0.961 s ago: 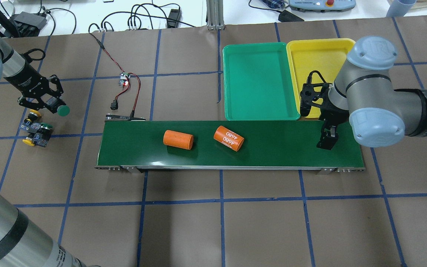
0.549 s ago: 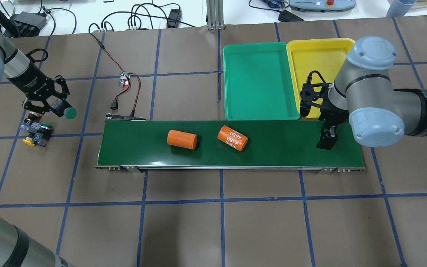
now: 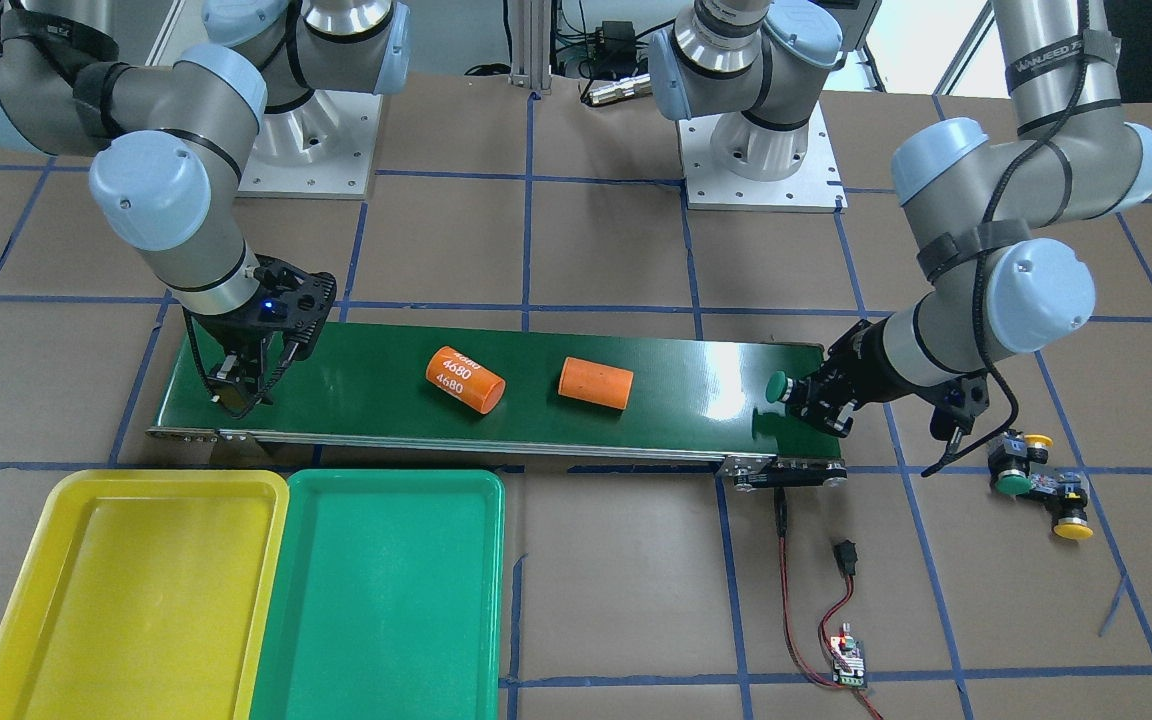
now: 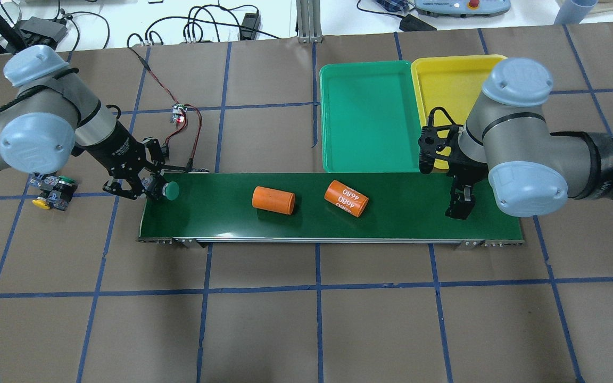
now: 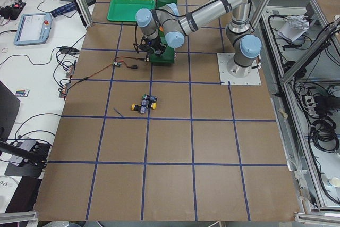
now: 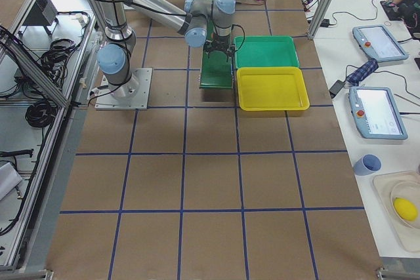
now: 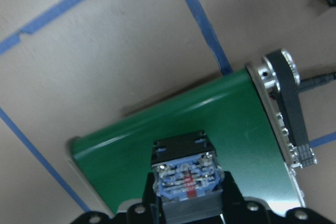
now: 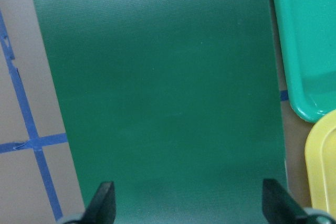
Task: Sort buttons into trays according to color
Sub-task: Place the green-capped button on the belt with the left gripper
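Held button [image 7: 185, 174]: left wrist view shows only its blue-and-black body; cap hidden behind.
Loose buttons [image 4: 54, 191]: overhead, partly under the left arm [image 4: 35, 141]; count unclear there, perhaps three.
Yellow tray [image 4: 439, 85]: much of it covered by the right arm [image 4: 519, 159].
Right gripper [image 8: 190, 201]: wrist view shows only two fingertips [image 8: 103, 203], rest cut off below.

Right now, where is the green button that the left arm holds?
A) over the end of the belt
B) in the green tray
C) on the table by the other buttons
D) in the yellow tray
A: the left jaws are shut on the green button, and it hangs over the end of the belt.
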You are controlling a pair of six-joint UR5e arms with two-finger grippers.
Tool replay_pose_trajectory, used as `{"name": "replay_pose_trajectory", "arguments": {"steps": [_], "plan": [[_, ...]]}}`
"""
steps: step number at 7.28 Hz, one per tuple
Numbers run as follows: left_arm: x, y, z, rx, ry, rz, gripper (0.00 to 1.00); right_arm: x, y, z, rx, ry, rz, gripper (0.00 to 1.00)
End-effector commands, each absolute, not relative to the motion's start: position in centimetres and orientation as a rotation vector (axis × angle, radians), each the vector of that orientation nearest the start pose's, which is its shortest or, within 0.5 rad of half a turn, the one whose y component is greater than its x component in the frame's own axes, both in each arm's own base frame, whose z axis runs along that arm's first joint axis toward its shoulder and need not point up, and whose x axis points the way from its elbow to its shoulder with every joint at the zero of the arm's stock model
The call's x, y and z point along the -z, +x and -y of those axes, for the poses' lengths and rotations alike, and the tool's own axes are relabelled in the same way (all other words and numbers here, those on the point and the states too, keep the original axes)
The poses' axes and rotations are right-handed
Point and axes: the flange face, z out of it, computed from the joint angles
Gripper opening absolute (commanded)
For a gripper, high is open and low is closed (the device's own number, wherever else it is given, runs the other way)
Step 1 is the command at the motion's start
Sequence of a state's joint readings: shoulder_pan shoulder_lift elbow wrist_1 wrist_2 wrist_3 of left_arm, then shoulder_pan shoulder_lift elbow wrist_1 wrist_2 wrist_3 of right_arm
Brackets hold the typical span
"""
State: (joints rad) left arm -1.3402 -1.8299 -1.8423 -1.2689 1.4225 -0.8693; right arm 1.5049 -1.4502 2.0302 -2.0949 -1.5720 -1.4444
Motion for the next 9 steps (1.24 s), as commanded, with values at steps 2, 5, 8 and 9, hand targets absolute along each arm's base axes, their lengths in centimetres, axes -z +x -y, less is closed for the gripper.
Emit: {"name": "replay_pose_trajectory", "arguments": {"steps": [2,5,8,9], "plan": [[-24.5,-4.9,54.3,-0.393,-1.704,-2.67,0.23,-26.3,10.3,48.1,-0.065,-2.077,-2.299,1.0],[-26.7,-4.1,53.6,-0.432,-1.638,-2.704,0.8,-25.7,10.3,47.6,-0.084,-2.068,-2.292,1.0],[-28.9,12.8,55.7,-0.287,-1.143,-2.994,1.0,-25.5,10.3,47.5,-0.086,-2.062,-2.296,1.0],[-28.7,17.9,55.6,-0.262,-0.982,-3.037,1.0,-25.5,10.3,47.4,-0.086,-2.06,-2.294,1.0]]}}
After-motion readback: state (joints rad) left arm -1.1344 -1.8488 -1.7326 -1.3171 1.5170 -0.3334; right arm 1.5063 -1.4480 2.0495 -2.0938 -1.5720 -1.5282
